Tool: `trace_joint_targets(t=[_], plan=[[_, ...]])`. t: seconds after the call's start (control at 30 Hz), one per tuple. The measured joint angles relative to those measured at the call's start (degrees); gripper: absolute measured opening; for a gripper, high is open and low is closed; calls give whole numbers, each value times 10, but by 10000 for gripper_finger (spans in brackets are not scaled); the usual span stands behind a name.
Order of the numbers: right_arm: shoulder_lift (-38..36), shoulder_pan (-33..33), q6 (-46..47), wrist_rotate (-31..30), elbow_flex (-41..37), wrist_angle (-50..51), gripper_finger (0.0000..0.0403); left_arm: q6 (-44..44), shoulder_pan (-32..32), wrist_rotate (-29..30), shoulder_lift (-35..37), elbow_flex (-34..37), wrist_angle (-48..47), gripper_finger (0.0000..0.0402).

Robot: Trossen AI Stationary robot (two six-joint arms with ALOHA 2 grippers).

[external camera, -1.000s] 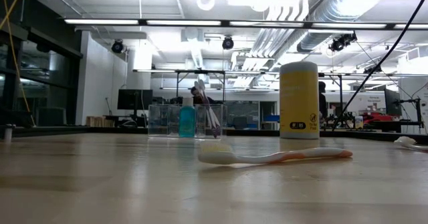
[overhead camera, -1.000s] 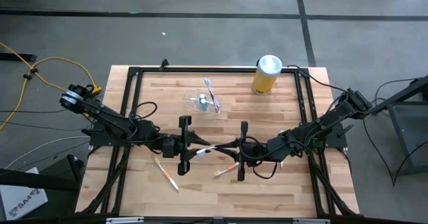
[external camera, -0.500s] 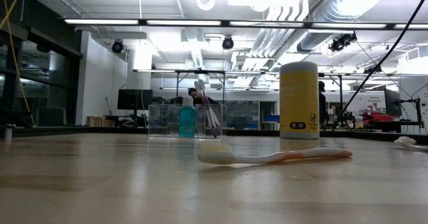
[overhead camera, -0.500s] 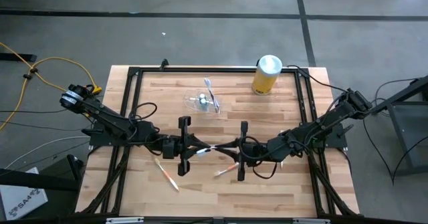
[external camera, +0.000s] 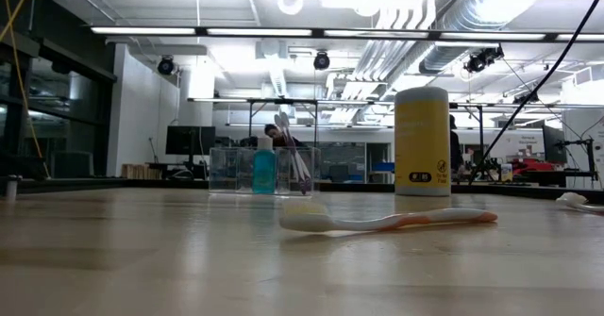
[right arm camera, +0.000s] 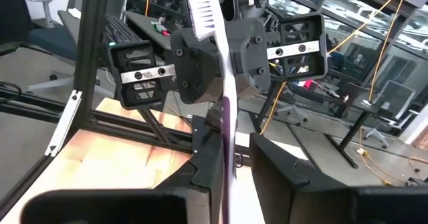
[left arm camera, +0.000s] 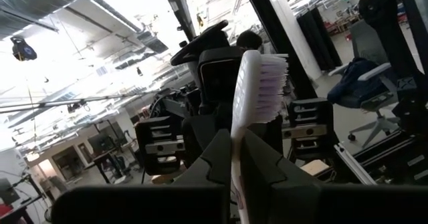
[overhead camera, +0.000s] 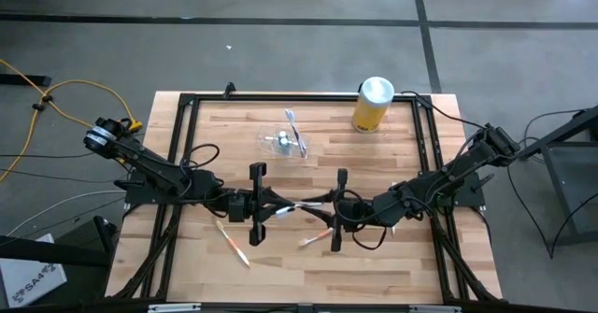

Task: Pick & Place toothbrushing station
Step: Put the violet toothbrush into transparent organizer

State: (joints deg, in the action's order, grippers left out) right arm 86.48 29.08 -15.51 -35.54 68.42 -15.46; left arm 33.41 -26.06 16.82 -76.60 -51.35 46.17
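A toothbrush (left arm camera: 257, 83) with a white head and a purple lower handle (right arm camera: 225, 110) is held slanting, head up, in the air over the table's middle, between my two grippers. My left gripper (overhead camera: 291, 206) comes from the table's left and is shut on it. My right gripper (overhead camera: 322, 204) faces it from the right, its fingers a little apart on either side of the purple handle. The toothbrushing station (overhead camera: 283, 142), a clear holder with a blue bottle and a brush in it (external camera: 264, 170), stands on its base farther back. My left gripper pinches the toothbrush's white shaft (left arm camera: 235, 154), below the head, between its two fingers. They come from the table's left, slanting slightly upward, and lie across the brush. The brush slants, lifted clear of the table. My right gripper: the purple handle (right arm camera: 228, 150) is close against one finger (right arm camera: 208, 158), with a gap to the other. Whether that finger touches it, I cannot tell.
A yellow canister with a white lid (overhead camera: 373, 105) stands at the far right. Two more toothbrushes lie on the wood, one near left (overhead camera: 234, 243) and one below the grippers (overhead camera: 316, 237). A black frame (overhead camera: 192, 98) borders the tabletop.
My left gripper's fingers have shut on the slanting toothbrush, and my right gripper's fingers have come a little apart. Both arms have kept their places and the brush stays where it was.
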Motion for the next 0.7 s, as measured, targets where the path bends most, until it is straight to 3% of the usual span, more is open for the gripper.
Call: trace_joint_targets(t=[0.37, 0.7], plan=[[0, 0, -13, -24, 0, -2, 120, -3, -1, 4, 0, 0, -11, 3], [0, 26, -57, -118, 0, -20, 150, 5, -8, 132, 0, 0, -18, 3]])
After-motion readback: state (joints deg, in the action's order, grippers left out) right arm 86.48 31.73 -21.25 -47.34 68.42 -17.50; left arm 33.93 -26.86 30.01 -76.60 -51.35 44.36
